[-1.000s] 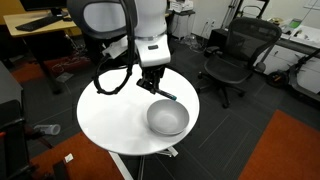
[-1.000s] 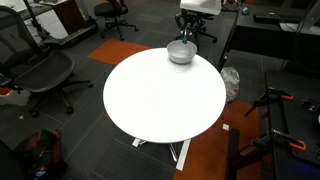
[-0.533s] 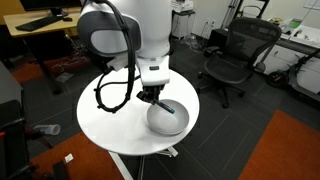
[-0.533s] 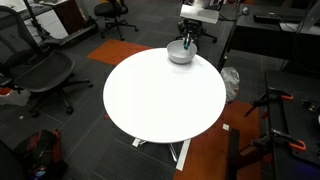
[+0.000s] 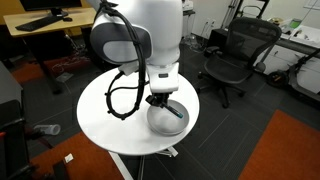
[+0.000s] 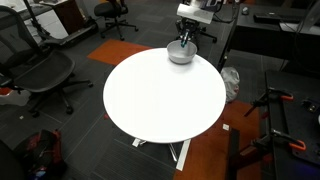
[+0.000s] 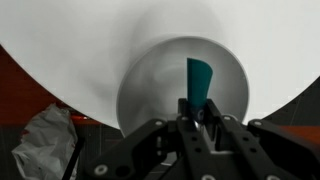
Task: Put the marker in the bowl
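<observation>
Nearly closed, the jaws pinch the marker over the bowl.

One bowl, one marker, one round white table, one robot arm.

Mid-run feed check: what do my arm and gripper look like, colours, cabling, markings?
The arm is glossy white, with bulky rounded segments and a dark grey round joint cap. A black cable loops loosely beside the wrist. The gripper is black and blocky, its jaws dark in the wrist view. No markings are legible.
</observation>
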Action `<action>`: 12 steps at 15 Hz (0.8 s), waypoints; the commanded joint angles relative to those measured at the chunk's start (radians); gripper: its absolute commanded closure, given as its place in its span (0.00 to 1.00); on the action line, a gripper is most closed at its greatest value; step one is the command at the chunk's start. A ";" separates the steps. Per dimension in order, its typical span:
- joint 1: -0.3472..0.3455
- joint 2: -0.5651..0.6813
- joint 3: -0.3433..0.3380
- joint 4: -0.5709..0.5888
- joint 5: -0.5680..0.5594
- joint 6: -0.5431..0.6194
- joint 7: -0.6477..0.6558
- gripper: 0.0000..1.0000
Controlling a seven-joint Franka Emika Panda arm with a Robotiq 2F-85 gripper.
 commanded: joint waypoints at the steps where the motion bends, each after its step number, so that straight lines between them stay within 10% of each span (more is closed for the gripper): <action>1: -0.010 0.032 0.003 0.060 0.021 -0.008 0.022 0.56; 9: -0.006 0.012 0.007 0.057 0.019 0.001 0.012 0.05; 12: 0.017 -0.040 -0.004 0.009 -0.001 0.006 0.024 0.00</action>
